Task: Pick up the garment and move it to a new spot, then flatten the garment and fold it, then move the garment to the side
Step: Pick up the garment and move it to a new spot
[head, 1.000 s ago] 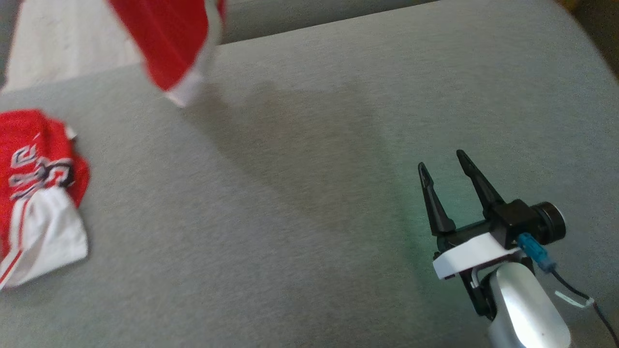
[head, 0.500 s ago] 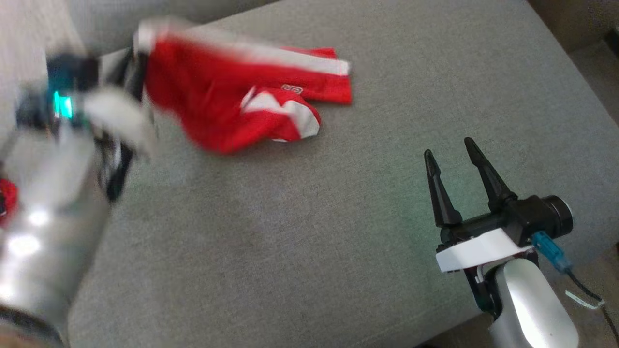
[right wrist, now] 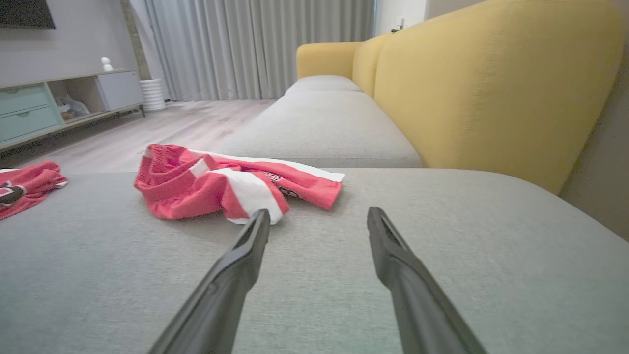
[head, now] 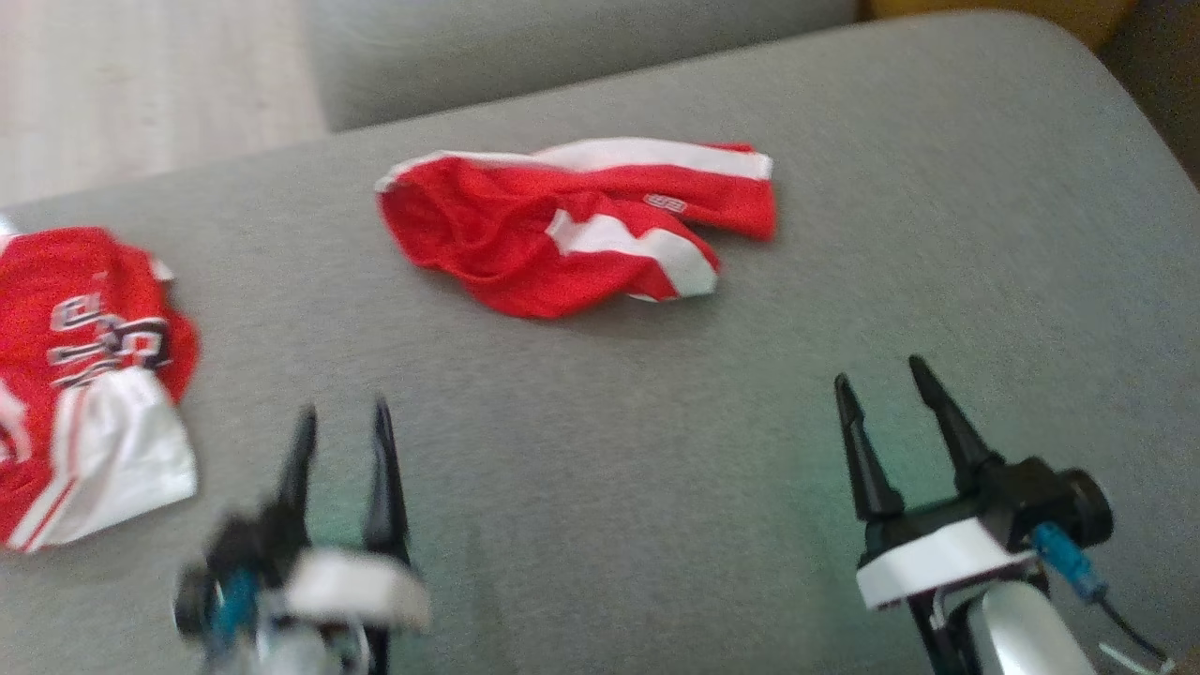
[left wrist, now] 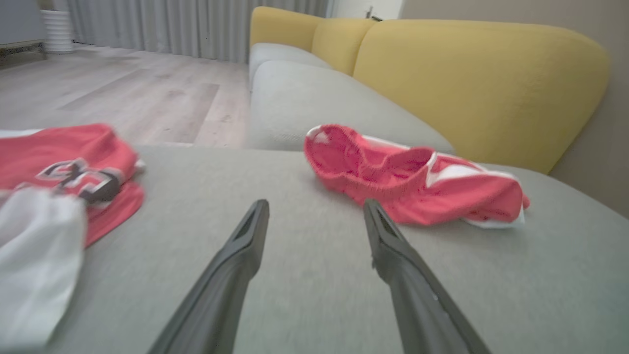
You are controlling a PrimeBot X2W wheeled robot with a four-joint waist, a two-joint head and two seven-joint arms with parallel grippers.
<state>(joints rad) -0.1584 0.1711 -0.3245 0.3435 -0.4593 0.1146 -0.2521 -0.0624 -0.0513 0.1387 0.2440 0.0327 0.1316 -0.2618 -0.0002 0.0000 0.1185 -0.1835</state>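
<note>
**Both grippers empty above the grey seat, red shorts lying near its far edge**

The left gripper's (head: 343, 410) fingers (left wrist: 236, 275) are spread apart and grasp nothing; grey upholstery shows between them. It hangs over the near left part of the grey sofa seat (head: 656, 469), blurred in the head view, tips pointing towards the far edge. The right gripper's (head: 879, 370) fingers (right wrist: 408, 275) are likewise parted and empty, over the near right part of the seat.

Ahead of both grippers, well apart from their tips, the red shorts (head: 562, 234) lie loosely bunched on the seat close to its far edge, about midway along it. The elastic waistband gapes towards the left edge. White side stripes and a small logo face up, and one leg is folded over the other.

At the left edge of the seat lies a crumpled red and white jersey (head: 84, 356) with lettering, well apart from the shorts.

Beyond the seat, the wrist views show a yellow backrest (right wrist: 491, 88), a further grey seat cushion (right wrist: 319, 123), a pale wooden floor (left wrist: 123, 93) and grey curtains (right wrist: 255, 49).
</note>
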